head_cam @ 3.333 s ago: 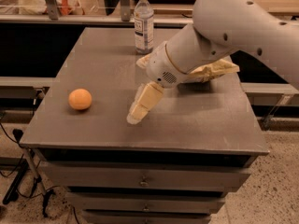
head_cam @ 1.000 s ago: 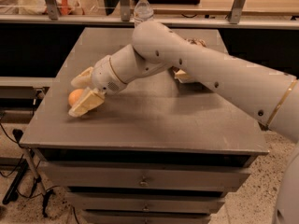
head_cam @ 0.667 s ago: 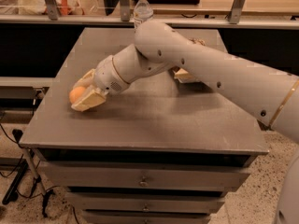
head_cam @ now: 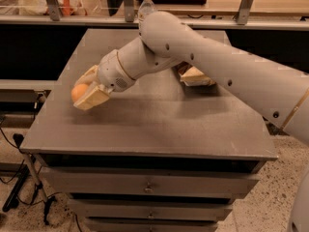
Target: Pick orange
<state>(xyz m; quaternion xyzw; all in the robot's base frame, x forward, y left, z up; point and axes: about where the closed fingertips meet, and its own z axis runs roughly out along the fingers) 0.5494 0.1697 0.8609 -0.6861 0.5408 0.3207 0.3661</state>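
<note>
The orange [head_cam: 78, 92], small, round and matte, sits between my gripper's two tan fingers at the left side of the grey table top [head_cam: 159, 124]. My gripper [head_cam: 86, 92] is shut on the orange, one finger [head_cam: 92, 98] in front of it and one behind. The fruit seems to be slightly off the surface. My white arm reaches in from the right across the table.
A snack bag [head_cam: 195, 76] lies on the table behind my arm. A clear water bottle [head_cam: 146, 4] stands at the table's far edge. Drawers [head_cam: 149, 187] are below the top. Shelving with clutter runs along the back.
My arm swung from the table's middle to the orange at the left. The fingers closed around the orange and it has risen a little from where it lay.
</note>
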